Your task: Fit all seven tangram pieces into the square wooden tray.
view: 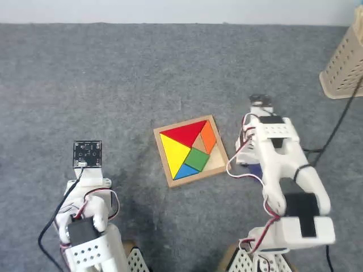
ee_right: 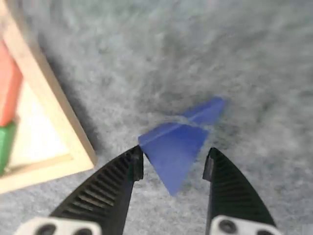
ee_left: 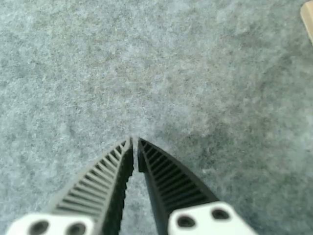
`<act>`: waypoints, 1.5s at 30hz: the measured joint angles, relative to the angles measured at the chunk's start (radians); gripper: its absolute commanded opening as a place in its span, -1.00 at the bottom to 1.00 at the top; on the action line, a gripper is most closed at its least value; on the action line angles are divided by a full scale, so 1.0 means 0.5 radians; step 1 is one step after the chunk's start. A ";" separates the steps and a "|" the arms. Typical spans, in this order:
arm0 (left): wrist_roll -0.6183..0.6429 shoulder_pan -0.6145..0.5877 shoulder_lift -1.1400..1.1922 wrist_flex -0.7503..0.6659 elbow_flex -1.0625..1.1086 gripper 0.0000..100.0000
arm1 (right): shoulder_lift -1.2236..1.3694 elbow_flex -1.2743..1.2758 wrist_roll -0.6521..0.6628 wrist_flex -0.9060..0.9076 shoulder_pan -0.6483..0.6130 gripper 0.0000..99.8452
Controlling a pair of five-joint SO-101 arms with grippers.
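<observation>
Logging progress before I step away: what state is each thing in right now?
Wooden tray: partly filled, one corner bare.
Dark blue piece: outside the tray, not yet placed.
Left gripper: shut, empty.
Right gripper: open, around the dark blue piece.

a grey cover (view: 113, 73) with a rough, carpet-like surface lies over the whole table. the same grey cover is seen close up in the left wrist view (ee_left: 195, 73) and in the right wrist view (ee_right: 161, 44). at the far right corner a beige block (view: 344, 65) with rows of small holes stands on it, cut off by the edge. behind the far edge of the cover runs a pale strip (view: 170, 10).
</observation>
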 measured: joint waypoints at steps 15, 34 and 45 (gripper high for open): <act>0.000 0.000 0.000 0.000 0.000 -0.97 | 0.061 0.092 -0.074 -0.209 0.012 -0.61; 0.000 0.000 0.000 0.000 0.000 -0.97 | -0.328 -0.043 0.043 0.015 -0.190 -0.61; 0.000 0.000 0.000 0.000 0.000 -0.97 | 0.117 -0.129 -0.077 0.015 0.009 -0.61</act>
